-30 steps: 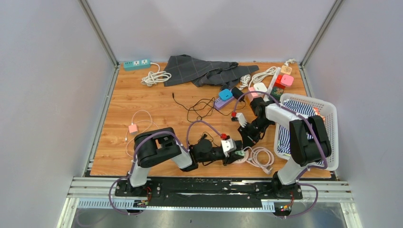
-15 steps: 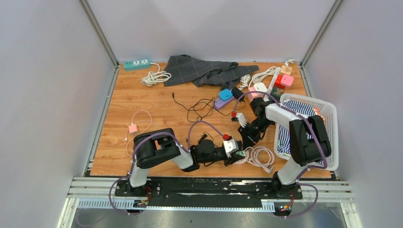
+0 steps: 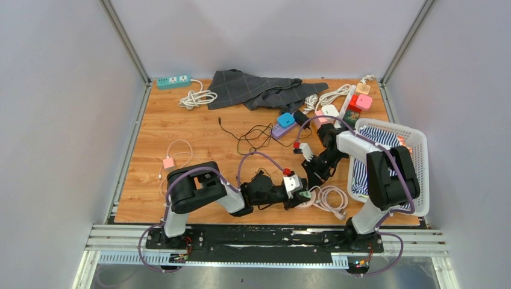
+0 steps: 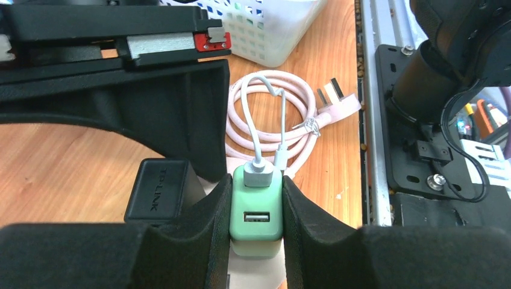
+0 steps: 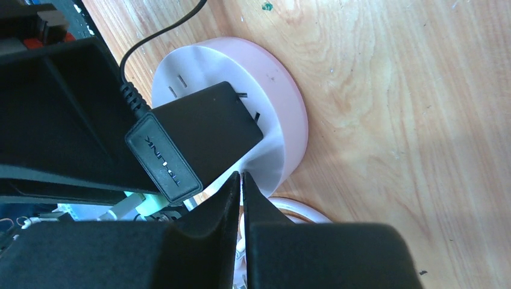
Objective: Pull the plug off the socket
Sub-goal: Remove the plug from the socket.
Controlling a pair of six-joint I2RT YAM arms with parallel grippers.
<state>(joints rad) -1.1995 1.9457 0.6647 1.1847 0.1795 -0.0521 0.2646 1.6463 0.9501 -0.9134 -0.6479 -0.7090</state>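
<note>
A mint-green USB charger plug (image 4: 256,211) stands on the pale face of the round pink socket (image 5: 283,102), with a white lead running out of its top. My left gripper (image 4: 256,186) is shut on the plug's two sides. In the top view this gripper (image 3: 301,195) lies low near the table's front edge. A black TP-LINK adapter (image 5: 199,132) is plugged into the same socket beside it. My right gripper (image 5: 242,176) is shut, its fingertips resting against the socket's rim.
A coiled pink cable (image 4: 301,114) with a three-pin plug lies just beyond the socket. The white basket (image 3: 422,174) stands to the right, the metal rail (image 4: 370,120) along the front edge. Grey cloth (image 3: 253,87), a teal power strip (image 3: 173,80) and more sockets sit further back.
The left wrist has hardly moved. Both grips and the right arm look the same.
</note>
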